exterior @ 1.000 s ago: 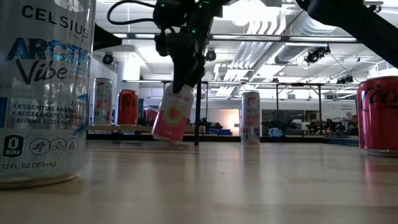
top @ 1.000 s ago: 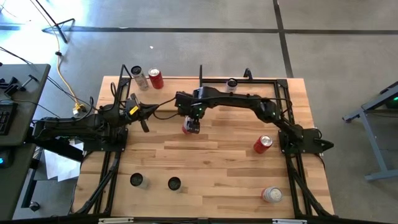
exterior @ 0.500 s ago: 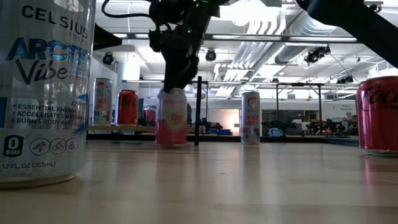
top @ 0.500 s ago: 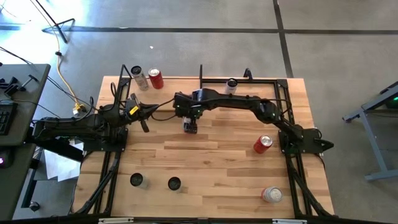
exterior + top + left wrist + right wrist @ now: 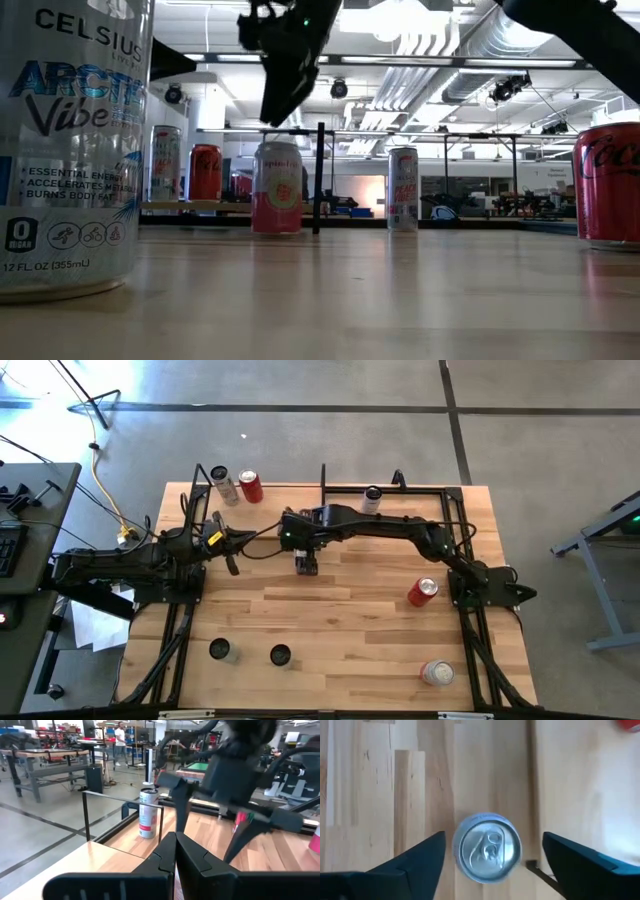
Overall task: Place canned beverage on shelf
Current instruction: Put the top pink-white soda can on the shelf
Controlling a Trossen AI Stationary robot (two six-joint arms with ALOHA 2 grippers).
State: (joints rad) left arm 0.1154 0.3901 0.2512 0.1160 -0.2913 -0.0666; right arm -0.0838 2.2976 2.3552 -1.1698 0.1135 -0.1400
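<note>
Pink can now stands upright on the counter, just beside the shelf and its black upright; a second ago it hung tilted in my grip. My right pincer has let go, fingers spread wide above the can top, lifting clear. Can looks placed at the shelf edge, whether on the board I cannot tell. Left pincer clenched, waiting at the counter's left side.

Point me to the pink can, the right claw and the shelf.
pink can (image 5: 277,188), low view, middle of its side.
right claw (image 5: 492,851), right wrist view, midway between the open fingertips, above the can's top.
shelf (image 5: 185,205), low view, front edge of its board.
</note>
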